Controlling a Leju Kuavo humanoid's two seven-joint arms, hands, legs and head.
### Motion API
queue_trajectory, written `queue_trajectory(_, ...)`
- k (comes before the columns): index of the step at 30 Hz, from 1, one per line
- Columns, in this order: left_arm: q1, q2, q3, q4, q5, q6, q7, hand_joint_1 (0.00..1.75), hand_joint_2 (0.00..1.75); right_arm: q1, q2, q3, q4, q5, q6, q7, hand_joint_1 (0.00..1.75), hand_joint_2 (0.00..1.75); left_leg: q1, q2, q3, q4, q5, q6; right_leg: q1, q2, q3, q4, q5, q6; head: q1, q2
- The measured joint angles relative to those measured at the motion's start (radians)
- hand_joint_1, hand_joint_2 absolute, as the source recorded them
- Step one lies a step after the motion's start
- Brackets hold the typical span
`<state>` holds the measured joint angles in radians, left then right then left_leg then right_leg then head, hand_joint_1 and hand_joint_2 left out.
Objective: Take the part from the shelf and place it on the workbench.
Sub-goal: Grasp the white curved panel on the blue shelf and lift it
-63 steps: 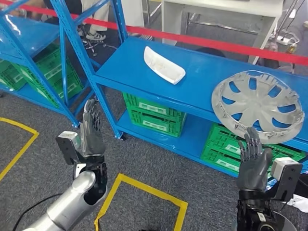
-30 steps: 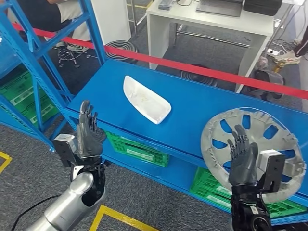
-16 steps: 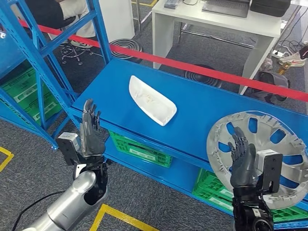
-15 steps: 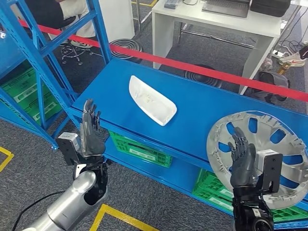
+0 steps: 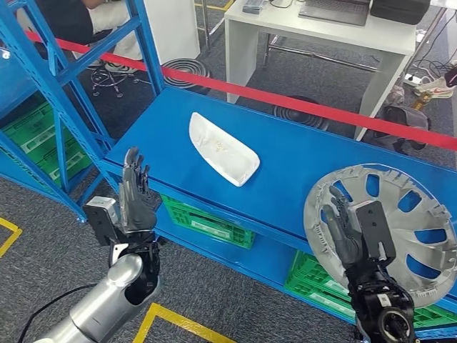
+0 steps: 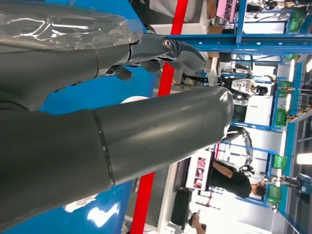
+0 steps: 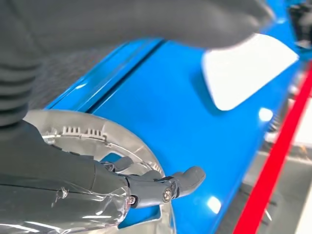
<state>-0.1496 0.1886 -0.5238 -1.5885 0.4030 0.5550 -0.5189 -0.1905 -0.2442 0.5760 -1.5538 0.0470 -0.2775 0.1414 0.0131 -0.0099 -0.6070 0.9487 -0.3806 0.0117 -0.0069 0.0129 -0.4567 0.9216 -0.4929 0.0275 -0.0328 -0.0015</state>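
Big blue shelf [image 5: 280,168] first, with a silver hubcap [image 5: 388,221] lying flat at its front edge on the robot's right and a white curved part [image 5: 223,148] mid-shelf, long axis running diagonally across the shelf. The right hand [image 5: 345,232] sits at the hubcap's near-left rim, fingers spread, holding nothing, so I'd guess that arm goes for the hubcap. The left hand [image 5: 135,196] is raised just off the shelf corner, open and empty, well apart from the white part.

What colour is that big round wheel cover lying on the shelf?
The wheel cover is silver-grey, with blue shelf showing through its openings; the head view shows it best.
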Motion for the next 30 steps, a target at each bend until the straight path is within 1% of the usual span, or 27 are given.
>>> queue_trajectory(7,0.004,0.008,0.0,-0.012,-0.002,0.007,0.004,0.0,0.0,-0.09,-0.054,0.015,0.052,0.02,0.089,0.051,0.0,1.75,0.0,0.0,0.0,0.0,0.0,0.0,0.0,0.0,0.0,0.0,0.0,0.0,0.0,0.0)
queue_trajectory(13,0.008,0.016,0.0,-0.023,0.001,0.015,0.01,0.0,0.0,-0.137,-0.089,0.035,0.08,0.047,0.131,0.099,0.0,1.75,0.0,0.0,0.0,0.0,0.0,0.0,0.0,0.0,0.001,0.0,0.0,0.0,0.0,0.0)
queue_trajectory(22,0.004,0.02,0.0,-0.025,0.017,0.008,0.012,0.0,0.0,-0.235,-0.15,0.09,0.131,0.17,0.245,0.187,0.0,1.75,0.0,0.0,0.0,0.0,0.0,0.0,0.0,0.0,0.001,0.0,0.0,0.0,0.0,0.0)
queue_trajectory(26,-0.002,0.02,0.0,-0.025,0.026,0.001,0.006,0.0,0.0,-0.284,-0.173,0.125,0.169,0.201,0.317,0.189,0.0,1.75,0.0,0.0,0.0,0.0,0.0,0.0,0.0,0.0,0.001,0.0,0.0,0.0,0.0,0.0)
queue_trajectory(30,-0.011,0.02,0.0,-0.024,0.037,-0.009,-0.003,0.0,0.0,-0.328,-0.181,0.164,0.211,0.225,0.359,0.158,0.0,1.75,0.0,0.0,0.0,0.0,0.0,0.0,0.0,0.0,0.001,0.0,0.0,0.0,0.0,0.0)
